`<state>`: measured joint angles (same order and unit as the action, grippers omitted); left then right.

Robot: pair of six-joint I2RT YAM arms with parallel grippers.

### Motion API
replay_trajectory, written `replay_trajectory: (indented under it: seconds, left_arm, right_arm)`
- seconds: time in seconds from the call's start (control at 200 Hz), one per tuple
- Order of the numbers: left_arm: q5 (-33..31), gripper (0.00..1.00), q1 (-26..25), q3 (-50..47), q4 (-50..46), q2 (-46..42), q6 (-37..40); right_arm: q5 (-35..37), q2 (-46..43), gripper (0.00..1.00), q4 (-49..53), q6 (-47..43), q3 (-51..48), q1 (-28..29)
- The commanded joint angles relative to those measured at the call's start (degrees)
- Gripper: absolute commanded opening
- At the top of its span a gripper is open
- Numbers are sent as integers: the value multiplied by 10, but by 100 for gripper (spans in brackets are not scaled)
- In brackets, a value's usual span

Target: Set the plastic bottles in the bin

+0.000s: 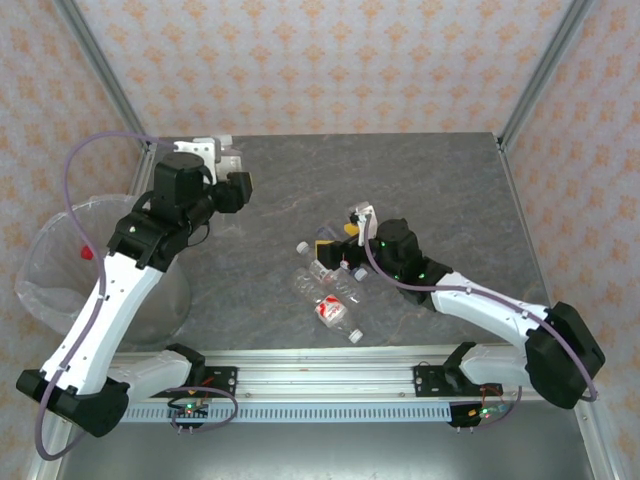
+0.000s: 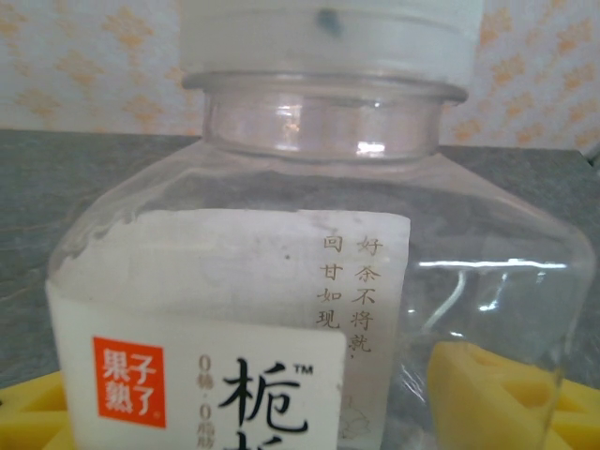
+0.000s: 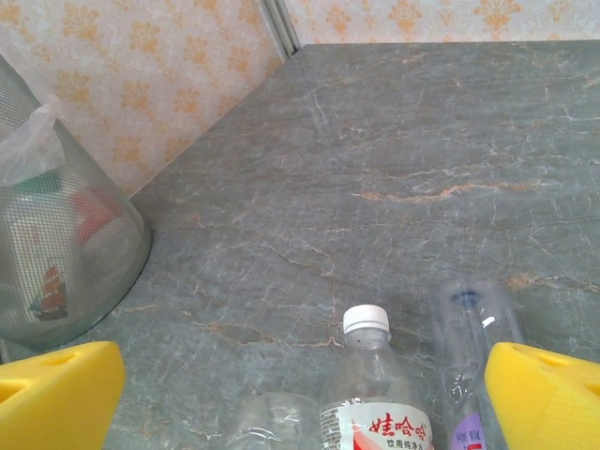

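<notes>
Bin (image 1: 40,290), see-through and lined with crinkly film, stands at the left edge of the table (image 1: 430,180). Beside it the left gripper (image 1: 222,155), half closed, clamps a clear white-capped bottle (image 2: 309,281). Mid-table, loose bottles (image 1: 335,300) lie clustered on grey veined stone under the right gripper (image 1: 357,225), its jaws spread wide and holding nothing.

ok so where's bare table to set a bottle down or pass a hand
Bare grey marbled tabletop runs along the back wall and down the right side. Another free strip lies between the clear bag-lined bin and the heap of clear plastic bottles. Crowded: that central heap, at the right gripper.
</notes>
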<state>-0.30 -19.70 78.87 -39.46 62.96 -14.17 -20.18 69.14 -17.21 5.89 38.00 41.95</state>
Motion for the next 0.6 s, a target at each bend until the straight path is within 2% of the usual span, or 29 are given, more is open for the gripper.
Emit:
replay_trajectory:
  seconds: [0.0,0.105,0.17,0.345,0.596]
  left_arm:
    - [-76,0,4,28,-40,-16,-22]
    - [-200,0,3,56,-82,-19,-49]
    - [-253,0,4,69,-100,-23,-49]
    - [-309,0,4,86,-120,-29,-49]
    - [-469,0,10,89,-136,-47,-66]
  right_arm:
    - [-6,5,99,-19,-6,21,-1]
    - [-2,7,99,-16,-3,23,-1]
    - [0,6,99,-14,-3,23,-1]
    - [4,9,99,-8,-7,26,-1]
    - [3,20,99,-6,-7,32,-1]
